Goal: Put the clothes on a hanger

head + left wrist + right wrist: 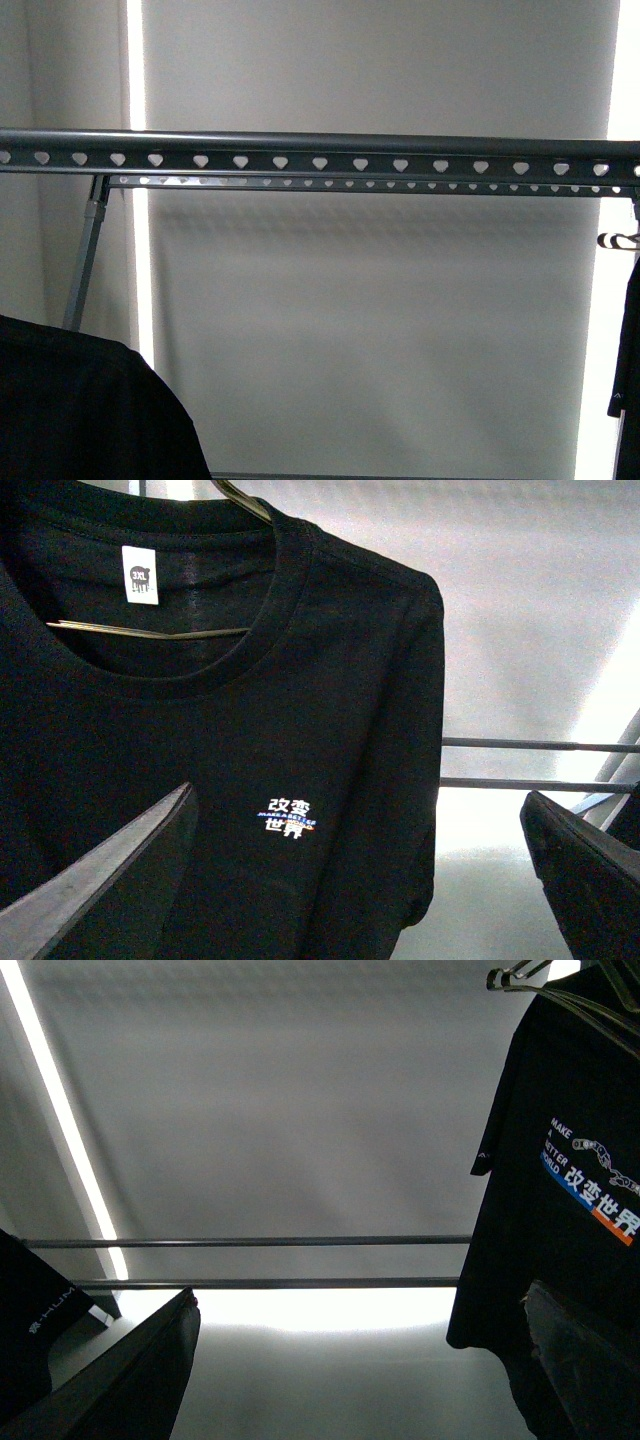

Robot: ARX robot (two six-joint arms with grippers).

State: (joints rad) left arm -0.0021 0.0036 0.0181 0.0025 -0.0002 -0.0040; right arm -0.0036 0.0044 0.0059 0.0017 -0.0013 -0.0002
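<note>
Pale grey wall (380, 330) behind | rail (320, 150) with heart-shaped holes spans the view | black T-shirt (80, 410) low under the rail's left end, apart from it, on a wire clothes hanger (150, 632) | left tool (357, 795) spread wide, clamping nothing | right tool (360, 1290) spread wide, empty | other dark garment (628, 340) on striped hook (618, 240) under the rail's right end

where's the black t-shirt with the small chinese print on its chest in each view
Front view: the black T-shirt fills the lower left corner, print hidden.
Left wrist view: the black T-shirt covers most of the picture, on a thin wire hanger.
Right wrist view: black fabric with white lettering at the left edge is probably its sleeve; not certain.
Shared landmark: the grey drying rack, whose horizontal bars cross all three.
</note>
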